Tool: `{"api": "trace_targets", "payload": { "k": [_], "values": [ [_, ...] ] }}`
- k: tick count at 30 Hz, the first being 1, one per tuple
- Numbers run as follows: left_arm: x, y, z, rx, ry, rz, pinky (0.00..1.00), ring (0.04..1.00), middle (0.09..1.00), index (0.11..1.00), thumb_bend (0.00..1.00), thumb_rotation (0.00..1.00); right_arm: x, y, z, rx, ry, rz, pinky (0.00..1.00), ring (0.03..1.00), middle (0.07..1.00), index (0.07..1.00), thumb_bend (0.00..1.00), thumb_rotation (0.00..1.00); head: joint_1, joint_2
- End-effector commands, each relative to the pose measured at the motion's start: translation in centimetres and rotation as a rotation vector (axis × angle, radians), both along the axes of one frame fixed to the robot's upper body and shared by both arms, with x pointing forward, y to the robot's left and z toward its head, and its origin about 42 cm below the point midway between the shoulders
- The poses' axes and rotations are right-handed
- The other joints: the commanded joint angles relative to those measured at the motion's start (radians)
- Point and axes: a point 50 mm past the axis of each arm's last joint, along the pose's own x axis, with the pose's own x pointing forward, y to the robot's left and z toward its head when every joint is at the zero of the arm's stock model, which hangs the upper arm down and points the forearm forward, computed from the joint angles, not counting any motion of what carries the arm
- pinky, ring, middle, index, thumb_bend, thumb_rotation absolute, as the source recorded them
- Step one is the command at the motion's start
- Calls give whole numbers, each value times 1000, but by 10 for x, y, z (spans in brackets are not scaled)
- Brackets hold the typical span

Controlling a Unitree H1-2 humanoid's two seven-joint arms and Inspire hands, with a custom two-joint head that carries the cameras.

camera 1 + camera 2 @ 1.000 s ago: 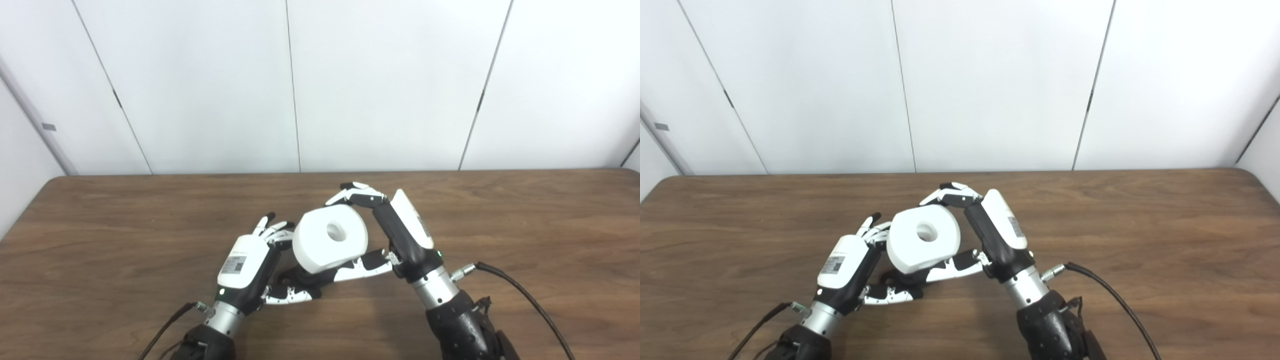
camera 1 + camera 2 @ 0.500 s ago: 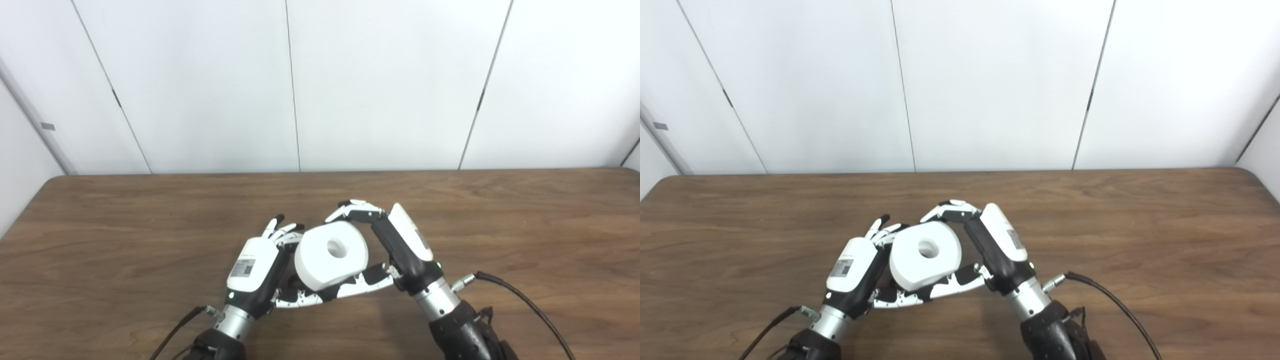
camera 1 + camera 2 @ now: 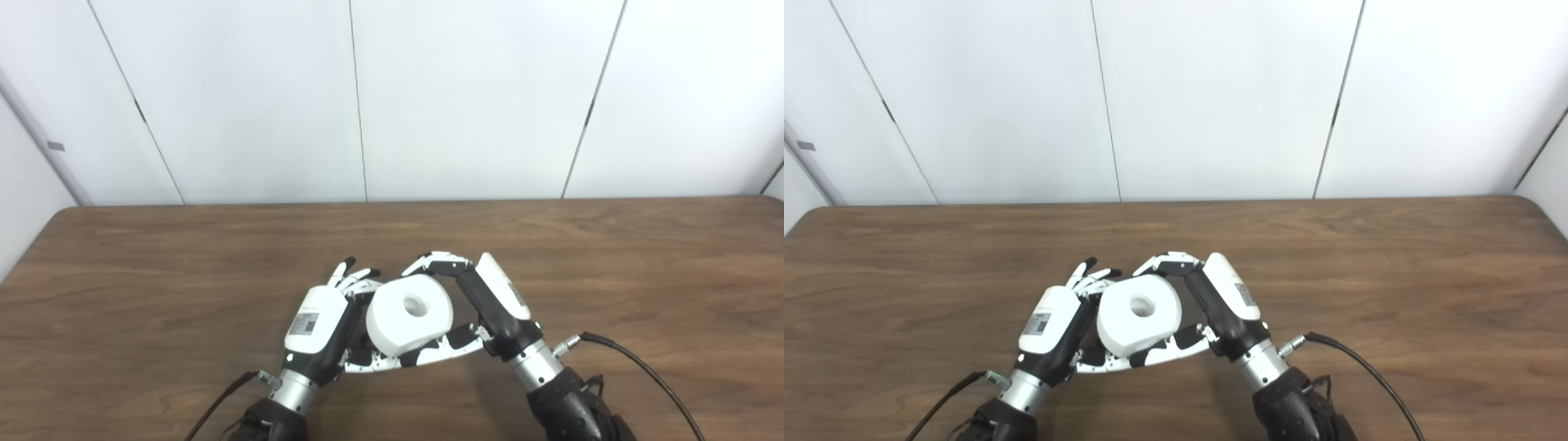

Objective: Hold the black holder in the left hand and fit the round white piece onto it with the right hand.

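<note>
My right hand (image 3: 493, 301) is shut on the round white piece (image 3: 409, 315), fingers over its far edge and thumb under its near edge. The piece is a thick disc with a centre hole, tilted toward me. My left hand (image 3: 320, 326) presses against the piece's left side, fingertips (image 3: 355, 278) pointing away and thumb stretched beneath it. The black holder (image 3: 365, 353) shows only as a dark sliver between the left palm and the white piece; the rest is hidden. Both hands sit low over the wooden table (image 3: 122, 275).
A black cable (image 3: 643, 370) runs from my right wrist off to the lower right, and another cable (image 3: 214, 404) leaves my left wrist. White wall panels stand behind the table's far edge.
The camera tilted a little. My right hand came lower and the hands came closer together; my left hand shifted right against the white piece, which now covers more of the black holder.
</note>
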Motion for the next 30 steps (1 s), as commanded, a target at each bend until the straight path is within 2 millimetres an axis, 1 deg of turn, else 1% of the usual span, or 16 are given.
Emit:
{"api": "trace_targets", "payload": {
  "k": [1, 5, 11, 19, 30],
  "values": [
    [-53, -11, -58, -43, 218, 6, 1000, 858, 695, 482, 524, 53, 3, 1, 18, 40, -98, 25, 773, 569, 465, 512, 528, 0, -4, 7],
    [-56, -12, -59, -59, 245, 2, 1000, 856, 695, 482, 524, 53, 3, -1, 17, 37, -98, 20, 783, 571, 467, 510, 528, 0, -12, 12],
    [-60, -10, -61, -68, 285, -4, 1000, 861, 696, 482, 524, 53, 1, -5, 22, 27, -106, 4, 781, 575, 465, 510, 528, 1, -29, 28],
    [-67, -7, -55, -73, 357, 5, 1000, 866, 702, 483, 524, 54, -6, -10, 31, 20, -115, -6, 766, 572, 469, 506, 529, 1, -54, 75],
    [-73, -3, -53, -62, 385, -1, 1000, 859, 701, 482, 524, 55, -16, -19, 36, 13, -96, -26, 763, 564, 464, 511, 528, 1, -66, 118]
  ]
}}
